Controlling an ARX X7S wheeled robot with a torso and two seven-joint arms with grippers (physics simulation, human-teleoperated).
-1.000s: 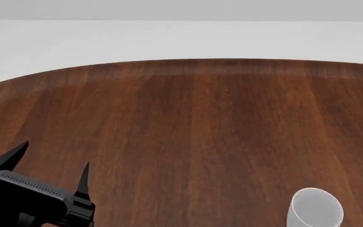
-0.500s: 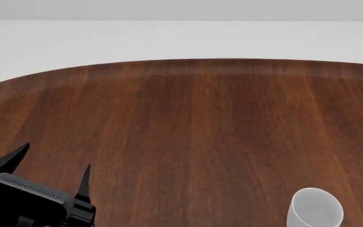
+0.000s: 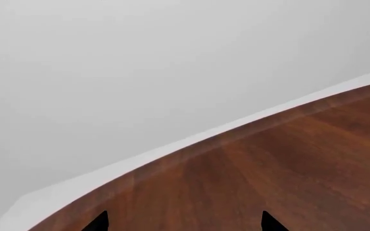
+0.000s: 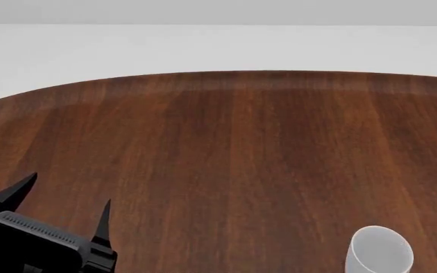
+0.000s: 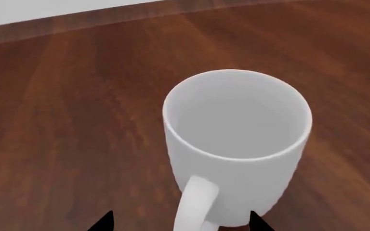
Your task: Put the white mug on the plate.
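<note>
The white mug stands upright on the wooden table at the near right of the head view, cut by the frame's edge. In the right wrist view the mug fills the middle, its loop handle pointing toward the camera. My right gripper is open, with only its two black tips showing, one on each side of the handle and the mug's base; it is out of the head view. My left gripper is open and empty over the near left of the table, as in its wrist view. The plate is out of view.
The round dark wooden table fills most of the head view, with its curved far edge against a pale floor. The left wrist view shows that edge and bare wood.
My left gripper has drifted slightly down toward the near edge of the head view. The white mug has not moved.
</note>
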